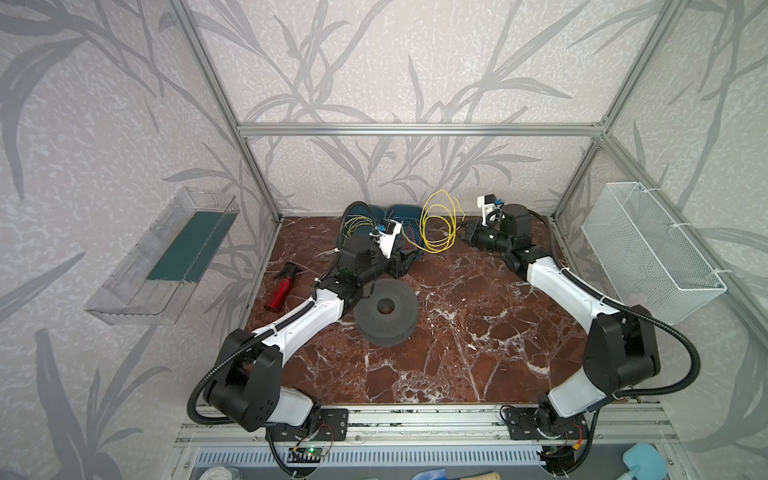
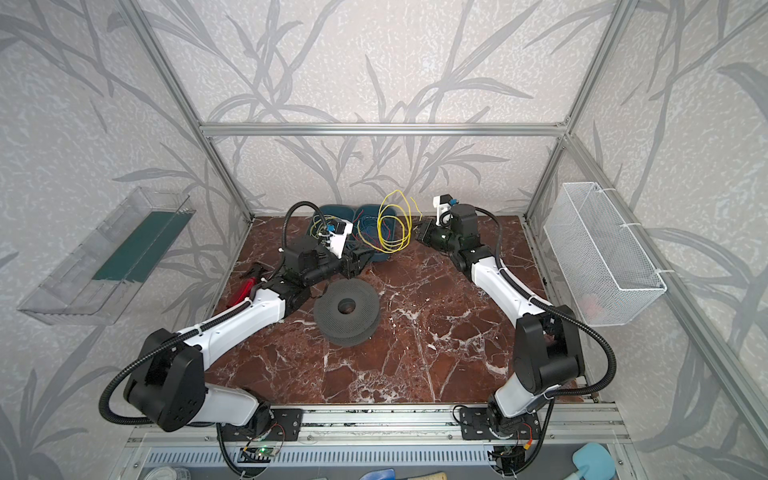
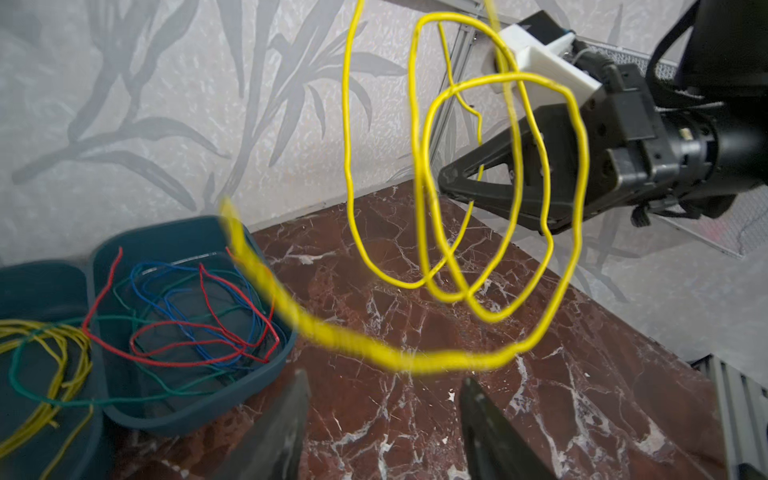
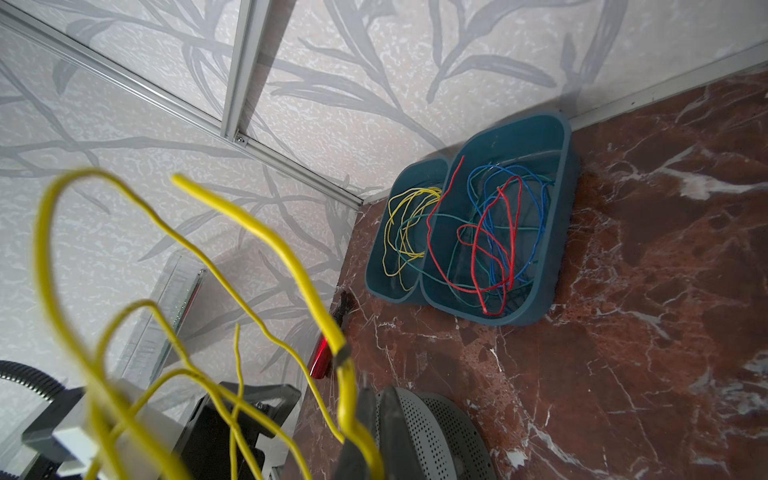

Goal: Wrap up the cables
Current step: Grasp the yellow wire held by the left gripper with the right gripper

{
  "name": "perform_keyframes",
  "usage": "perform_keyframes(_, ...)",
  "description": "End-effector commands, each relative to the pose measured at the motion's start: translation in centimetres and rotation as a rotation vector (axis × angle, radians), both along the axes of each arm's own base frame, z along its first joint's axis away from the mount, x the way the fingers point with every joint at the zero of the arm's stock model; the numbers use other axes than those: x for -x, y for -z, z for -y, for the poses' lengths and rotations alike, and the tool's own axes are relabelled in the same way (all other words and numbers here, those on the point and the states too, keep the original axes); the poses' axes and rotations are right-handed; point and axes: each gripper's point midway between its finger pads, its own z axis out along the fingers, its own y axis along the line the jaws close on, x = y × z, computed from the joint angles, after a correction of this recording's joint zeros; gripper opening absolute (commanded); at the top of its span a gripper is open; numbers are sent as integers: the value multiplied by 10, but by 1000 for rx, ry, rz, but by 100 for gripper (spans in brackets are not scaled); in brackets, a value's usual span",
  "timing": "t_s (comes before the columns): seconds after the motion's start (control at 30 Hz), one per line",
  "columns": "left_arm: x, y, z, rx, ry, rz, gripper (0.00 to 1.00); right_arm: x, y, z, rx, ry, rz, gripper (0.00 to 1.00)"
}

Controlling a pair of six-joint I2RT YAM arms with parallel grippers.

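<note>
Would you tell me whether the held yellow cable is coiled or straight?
Coiled: the cable hangs in several loops from the shut right gripper.

The cable [image 3: 399, 361] is bright yellow; the surface [image 1: 457, 332] is red-brown marble veined with white; the walls [image 1: 374, 62] are pale grey-white, printed with darker grey leaves; both bins [image 4: 519, 141] are dark teal; the wires [image 4: 494, 241] in one are red, blue and green, the strands [image 4: 399, 224] in its neighbour yellow with some green; the bottle [image 1: 279, 293] is red with a black head; the spool [image 1: 399, 320] is dark grey, dotted with fine holes; the basket [image 1: 648, 249] is white mesh; the tray [image 1: 124, 291] is clear with a dark green panel; the arms [image 1: 557, 282] are white and black.
</note>
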Motion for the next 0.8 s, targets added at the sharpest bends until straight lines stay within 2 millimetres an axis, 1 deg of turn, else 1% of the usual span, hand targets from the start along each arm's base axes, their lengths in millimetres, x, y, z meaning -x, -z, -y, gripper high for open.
perform_keyframes(0.0, 3, -36, -5, 62, -29, 56, 74, 5, -8, 4, 10, 5, 22, 0)
perform_keyframes(0.07, 9, -43, -11, 74, -50, 73, 76, 5, -14, 5, 7, 8, 34, 0)
perform_keyframes(0.13, 16, -44, -22, 100, -92, 77, 76, 5, -19, 5, 1, 7, 42, 0)
perform_keyframes(0.2, 22, -42, -34, 139, -142, 54, 76, 6, -21, 4, 0, 5, 44, 0)
perform_keyframes(0.27, 28, -42, -39, 163, -153, 51, 76, 7, -21, 5, -2, 6, 44, 0)
perform_keyframes(0.33, 30, -42, -44, 212, -175, 25, 76, 8, -19, 6, -1, 13, 40, 0)
perform_keyframes(0.4, 31, -42, -42, 278, -165, -14, 75, 9, -18, 7, -1, 16, 40, 0)
perform_keyframes(0.53, 27, -37, -30, 453, -115, -112, 73, 10, -16, 8, -9, 25, 35, 0)
perform_keyframes(0.63, 20, -37, -23, 618, -79, -145, 72, 10, -16, 8, -14, 27, 32, 0)
perform_keyframes(0.7, 13, -37, -21, 701, -67, -159, 72, 11, -16, 7, -14, 27, 30, 0)
perform_keyframes(0.77, 7, -36, -16, 747, -41, -179, 72, 12, -15, 7, -14, 26, 27, 0)
